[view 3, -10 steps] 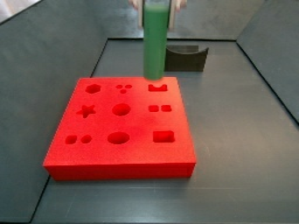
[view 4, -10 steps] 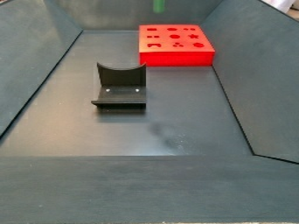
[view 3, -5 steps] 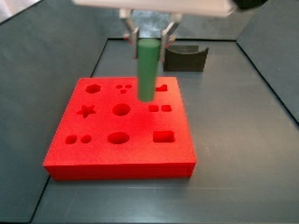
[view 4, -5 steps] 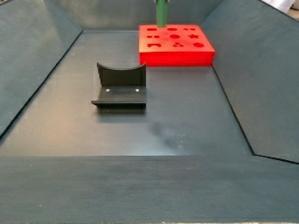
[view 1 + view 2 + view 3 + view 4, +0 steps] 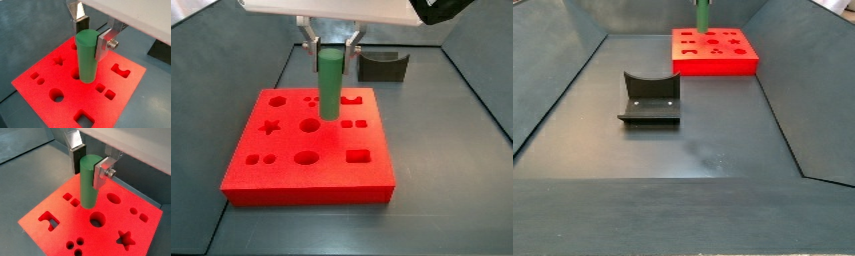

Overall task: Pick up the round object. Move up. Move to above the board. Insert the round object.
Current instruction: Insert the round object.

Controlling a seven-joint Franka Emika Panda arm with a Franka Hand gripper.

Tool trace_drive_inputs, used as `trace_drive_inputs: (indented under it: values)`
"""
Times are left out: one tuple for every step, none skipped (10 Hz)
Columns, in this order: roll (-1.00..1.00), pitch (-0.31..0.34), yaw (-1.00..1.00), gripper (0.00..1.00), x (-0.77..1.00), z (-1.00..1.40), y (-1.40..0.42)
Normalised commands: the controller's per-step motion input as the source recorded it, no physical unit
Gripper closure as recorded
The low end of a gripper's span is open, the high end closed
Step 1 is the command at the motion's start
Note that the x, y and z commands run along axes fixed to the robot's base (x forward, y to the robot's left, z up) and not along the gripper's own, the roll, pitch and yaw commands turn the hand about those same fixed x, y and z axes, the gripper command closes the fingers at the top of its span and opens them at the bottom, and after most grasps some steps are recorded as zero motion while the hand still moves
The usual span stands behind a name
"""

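The hand (image 5: 331, 45) is held over the red board (image 5: 305, 170), gripping the upright green peg (image 5: 330, 85). The dark U-shaped block (image 5: 649, 98) stands well apart; open floor (image 5: 687, 150) is seen around it.

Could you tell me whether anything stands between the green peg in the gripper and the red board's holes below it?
Nothing visible does. The gripper holds the round object upright above the board, its lower end near a round hole in the middle. The dark U-shaped block sits behind the board, off to the side, clear of the way down.
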Motion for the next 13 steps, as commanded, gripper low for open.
trace_drive_inputs:
  values:
    - [0.02,0.0,0.0,1.0,-0.03,-0.11,0.0]
    - [0.03,0.0,0.0,1.0,-0.06,-0.17,0.0]
    - [0.04,0.0,0.0,1.0,-0.09,-0.18,0.01]
    - [0.02,0.0,0.0,1.0,-0.07,-0.07,0.0]
    - [0.0,0.0,0.0,1.0,-0.02,-0.01,0.0]
    - [0.04,0.0,0.0,1.0,-0.15,-0.13,0.15]
    - [0.0,0.0,0.0,1.0,-0.12,-0.05,0.04]
    - [0.01,0.0,0.0,1.0,0.0,-0.03,0.0]
    - [0.05,0.0,0.0,1.0,-0.1,-0.13,0.0]
    - [0.01,0.0,0.0,1.0,-0.04,-0.11,0.0]
    - [0.01,0.0,0.0,1.0,-0.04,-0.12,0.0]
    - [0.03,0.0,0.0,1.0,-0.07,-0.14,0.0]
    - [0.03,0.0,0.0,1.0,-0.04,-0.13,0.0]
